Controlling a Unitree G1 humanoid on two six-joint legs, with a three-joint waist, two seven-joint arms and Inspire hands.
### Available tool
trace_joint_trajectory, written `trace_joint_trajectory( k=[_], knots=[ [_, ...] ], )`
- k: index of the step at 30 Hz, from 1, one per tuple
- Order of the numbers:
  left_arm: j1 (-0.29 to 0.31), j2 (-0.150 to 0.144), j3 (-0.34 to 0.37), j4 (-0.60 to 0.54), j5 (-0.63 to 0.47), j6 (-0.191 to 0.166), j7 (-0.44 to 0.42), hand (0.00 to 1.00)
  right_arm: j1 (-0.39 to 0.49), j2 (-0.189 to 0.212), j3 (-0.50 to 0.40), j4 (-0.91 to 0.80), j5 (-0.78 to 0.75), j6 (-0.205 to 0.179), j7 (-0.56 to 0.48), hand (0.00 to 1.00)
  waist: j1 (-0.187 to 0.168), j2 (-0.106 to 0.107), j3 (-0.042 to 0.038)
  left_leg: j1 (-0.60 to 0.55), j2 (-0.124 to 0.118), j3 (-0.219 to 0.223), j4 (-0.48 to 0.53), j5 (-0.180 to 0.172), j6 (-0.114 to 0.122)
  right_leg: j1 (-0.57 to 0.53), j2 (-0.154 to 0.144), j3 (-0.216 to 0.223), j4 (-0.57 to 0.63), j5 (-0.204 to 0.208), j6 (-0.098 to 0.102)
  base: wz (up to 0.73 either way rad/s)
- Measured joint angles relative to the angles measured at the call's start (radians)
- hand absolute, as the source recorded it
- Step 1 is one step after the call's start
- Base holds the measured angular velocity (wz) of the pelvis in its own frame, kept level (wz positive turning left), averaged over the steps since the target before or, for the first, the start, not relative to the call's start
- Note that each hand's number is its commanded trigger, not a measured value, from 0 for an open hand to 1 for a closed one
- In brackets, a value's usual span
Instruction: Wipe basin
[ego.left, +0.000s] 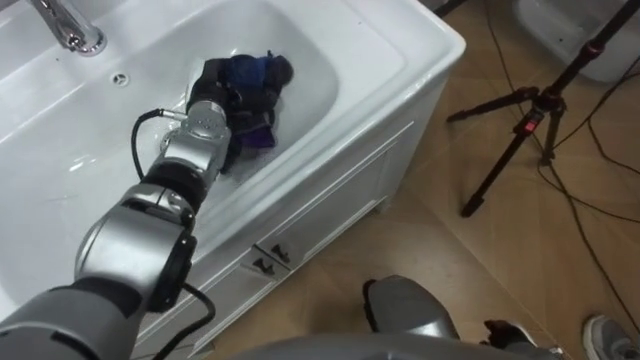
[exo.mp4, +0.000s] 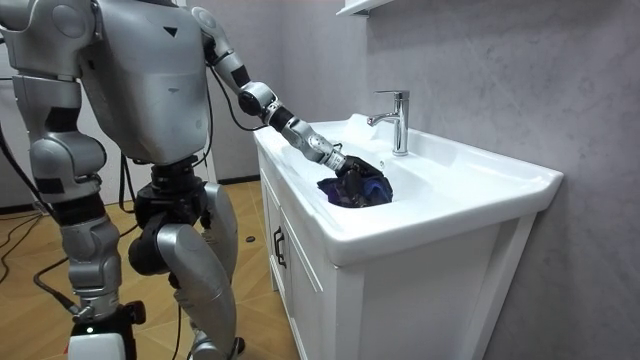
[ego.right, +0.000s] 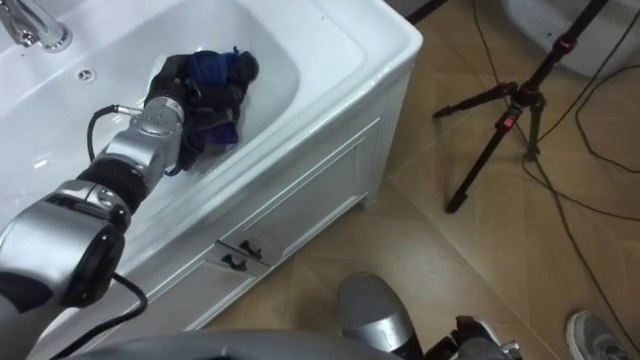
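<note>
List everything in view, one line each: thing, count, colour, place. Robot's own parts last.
basin: one, white, on top of the cabinet
faucet: one, chrome, at the basin's back edge
cloth: one, dark blue, bunched in the basin's bowl
cabinet: one, white with dark handles, under the basin
tripod: one, black, standing to the robot's right
floor: one, brown wood, under cabinet and tripod
shelf: one, white, high above the faucet
left hand: one, dark, on the cloth
right hand: one, low at the robot's side
</note>
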Motion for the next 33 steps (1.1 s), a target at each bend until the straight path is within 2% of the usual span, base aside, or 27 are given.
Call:
trace_joint_trajectory(
  k=[8, 13, 15, 18, 22, 25, 27, 29, 33],
  knots=[
    [-0.012, 0.002, 0.001, 0.003, 0.013, 0.004, 0.005, 1.00, 0.008, 0.000, 0.000, 0.009, -0.001, 0.001, 0.000, 0.00, 0.002, 0.002, -0.0012, 0.013, 0.001, 0.008, -0.007, 0.000, 0.000, 0.007, 0.003, 0.004, -0.007, 0.001, 0.000, -0.02],
    [-0.012, 0.009, 0.017, 0.009, 0.104, 0.006, 0.009, 1.00, 0.002, -0.002, 0.004, 0.008, 0.001, 0.000, 0.000, 0.00, 0.008, -0.002, 0.0015, 0.017, 0.004, 0.021, -0.005, -0.001, -0.002, 0.005, 0.004, 0.007, -0.001, 0.001, -0.002, -0.08],
    [-0.012, 0.015, 0.027, 0.018, 0.163, 0.004, 0.016, 1.00, 0.002, -0.003, 0.005, 0.001, 0.004, -0.001, 0.000, 0.00, 0.021, -0.006, 0.0044, 0.018, 0.005, 0.028, -0.004, -0.004, -0.005, 0.004, 0.015, 0.029, 0.003, 0.002, -0.002, -0.21],
    [-0.012, 0.040, 0.023, 0.041, 0.235, 0.004, 0.029, 1.00, 0.002, -0.008, 0.008, -0.004, 0.008, -0.001, -0.002, 0.00, 0.033, -0.006, 0.0046, 0.015, 0.009, 0.044, 0.000, -0.008, -0.010, -0.004, 0.024, 0.041, 0.006, 0.004, -0.006, -0.18],
    [-0.012, 0.101, 0.025, 0.089, 0.351, 0.009, 0.046, 1.00, 0.006, -0.012, 0.005, -0.020, 0.006, -0.001, -0.005, 0.00, 0.036, -0.007, 0.0030, -0.002, 0.022, 0.052, 0.011, -0.011, -0.016, -0.021, 0.032, 0.038, 0.011, 0.008, -0.014, -0.06],
    [-0.012, 0.144, 0.022, 0.129, 0.420, 0.019, 0.058, 1.00, 0.010, -0.029, 0.005, -0.022, 0.011, -0.006, -0.032, 0.00, 0.039, -0.006, 0.0027, -0.001, 0.023, 0.053, 0.014, -0.011, -0.017, -0.023, 0.034, 0.038, 0.011, 0.009, -0.015, 0.00],
    [-0.012, 0.154, 0.022, 0.142, 0.474, 0.029, 0.075, 1.00, 0.008, -0.036, 0.005, -0.020, 0.010, -0.012, -0.050, 0.00, 0.056, -0.008, 0.0020, -0.004, 0.024, 0.053, 0.025, -0.011, -0.017, -0.022, 0.032, 0.038, 0.011, 0.009, -0.015, 0.00],
    [-0.009, 0.164, 0.024, 0.148, 0.574, 0.042, 0.089, 1.00, 0.009, -0.037, -0.003, -0.011, 0.009, -0.016, -0.061, 0.00, 0.080, -0.012, 0.0011, -0.006, 0.024, 0.053, 0.030, -0.011, -0.017, -0.021, 0.030, 0.036, 0.005, 0.009, -0.015, 0.00],
    [0.010, 0.172, 0.030, 0.148, 0.665, 0.048, 0.112, 1.00, 0.004, -0.038, -0.013, -0.010, 0.016, -0.034, -0.061, 0.00, 0.104, -0.012, 0.0011, -0.004, 0.024, 0.048, 0.031, -0.011, -0.017, -0.015, 0.029, 0.033, 0.000, 0.010, -0.014, 0.06]
  ],
)
